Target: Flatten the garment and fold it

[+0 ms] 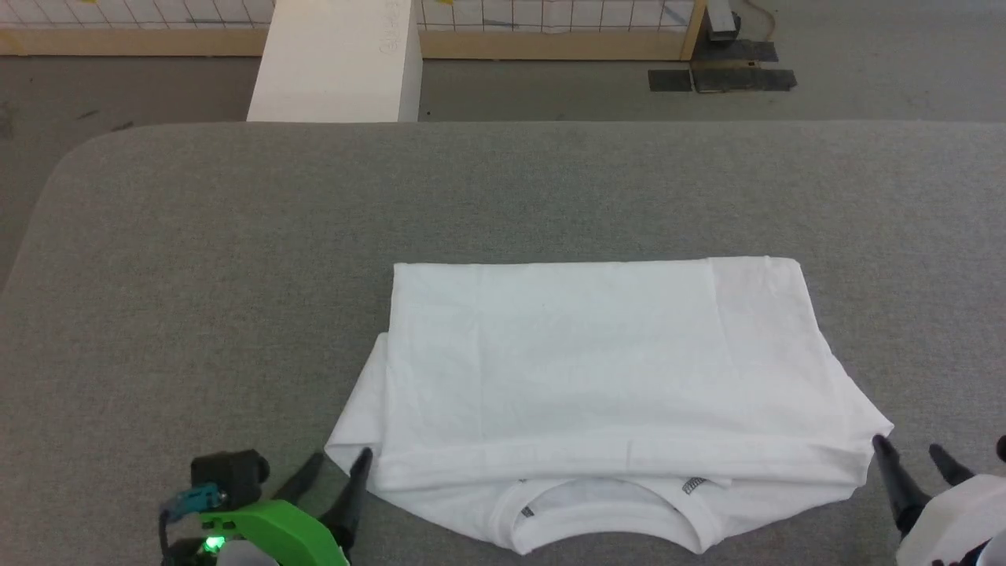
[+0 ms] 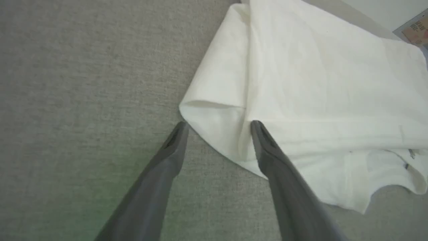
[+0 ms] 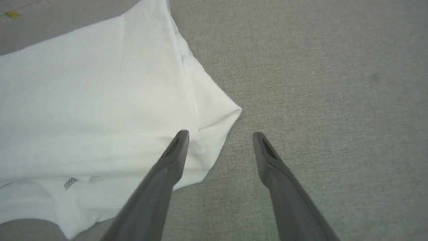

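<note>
The white garment (image 1: pixel 605 377) lies folded into a rough rectangle on the grey table, its round neckline toward me at the near edge. Small dark printed marks show beside the collar. My left gripper (image 1: pixel 339 462) stands open at the garment's near left corner (image 2: pixel 214 113), one finger over the cloth and one over the table, nothing held. At the near right corner (image 3: pixel 214 127) my right gripper (image 1: pixel 908 450) is open too, its fingers straddling the corner's edge in the same way.
The grey fabric-covered table (image 1: pixel 236 275) spreads wide to the left, right and far side of the garment. Beyond its far edge stands a rigid white box (image 1: pixel 338 59) on the floor, with a gridded wall and wooden baseboard behind.
</note>
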Robot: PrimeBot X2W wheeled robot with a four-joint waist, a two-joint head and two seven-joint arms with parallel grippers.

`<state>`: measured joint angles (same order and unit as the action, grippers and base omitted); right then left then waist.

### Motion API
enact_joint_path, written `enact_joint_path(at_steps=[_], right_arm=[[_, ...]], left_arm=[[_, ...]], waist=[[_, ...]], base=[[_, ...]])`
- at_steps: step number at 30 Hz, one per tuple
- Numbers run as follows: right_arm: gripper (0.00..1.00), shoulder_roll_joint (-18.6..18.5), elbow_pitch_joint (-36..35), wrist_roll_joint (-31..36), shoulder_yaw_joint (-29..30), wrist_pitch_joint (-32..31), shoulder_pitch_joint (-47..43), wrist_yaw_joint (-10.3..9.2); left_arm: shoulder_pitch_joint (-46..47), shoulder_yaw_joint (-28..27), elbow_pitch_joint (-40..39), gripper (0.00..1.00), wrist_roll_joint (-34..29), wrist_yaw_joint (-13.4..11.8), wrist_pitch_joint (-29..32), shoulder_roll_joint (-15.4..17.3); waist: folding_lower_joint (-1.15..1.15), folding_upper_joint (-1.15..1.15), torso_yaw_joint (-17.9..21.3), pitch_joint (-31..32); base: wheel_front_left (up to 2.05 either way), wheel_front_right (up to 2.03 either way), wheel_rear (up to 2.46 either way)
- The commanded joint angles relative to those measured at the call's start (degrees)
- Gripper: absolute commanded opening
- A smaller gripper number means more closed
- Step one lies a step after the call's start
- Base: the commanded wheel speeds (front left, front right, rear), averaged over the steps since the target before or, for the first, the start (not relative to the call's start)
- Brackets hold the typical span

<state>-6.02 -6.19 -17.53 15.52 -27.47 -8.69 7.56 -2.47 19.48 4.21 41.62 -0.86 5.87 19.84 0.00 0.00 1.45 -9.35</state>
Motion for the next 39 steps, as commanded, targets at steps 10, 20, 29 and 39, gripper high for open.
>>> enact_joint_path(at_steps=[10,20,29,39], right_arm=[[1.00,0.2,4.7,0.4,0.0,8.2,10.4,-0.08],[1.00,-3.1,23.1,1.6,-3.7,3.5,20.8,-0.08],[1.00,-3.8,32.5,1.0,-7.1,-7.1,24.5,-0.08],[0.00,-4.2,26.7,-5.5,-7.0,-11.1,21.6,-0.08]], left_arm=[[7.8,-2.2,1.3,1.00,-10.1,-2.4,-18.7,-3.5],[15.3,-7.9,3.9,1.00,-19.7,-4.0,-20.8,-9.2],[14.1,-13.2,3.9,1.00,-25.5,-0.5,-20.9,-12.8],[12.6,-16.8,3.4,1.00,-29.2,1.8,-20.9,-15.2]], waist=[[0.00,0.00,-1.2,0.8],[0.00,0.00,-1.9,0.1],[0.00,0.00,-1.9,-0.1],[0.00,0.00,-1.7,0.5]], base=[[0.00,0.00,0.00],[0.00,0.00,0.00],[0.00,0.00,0.00],[0.00,0.00,0.00]])
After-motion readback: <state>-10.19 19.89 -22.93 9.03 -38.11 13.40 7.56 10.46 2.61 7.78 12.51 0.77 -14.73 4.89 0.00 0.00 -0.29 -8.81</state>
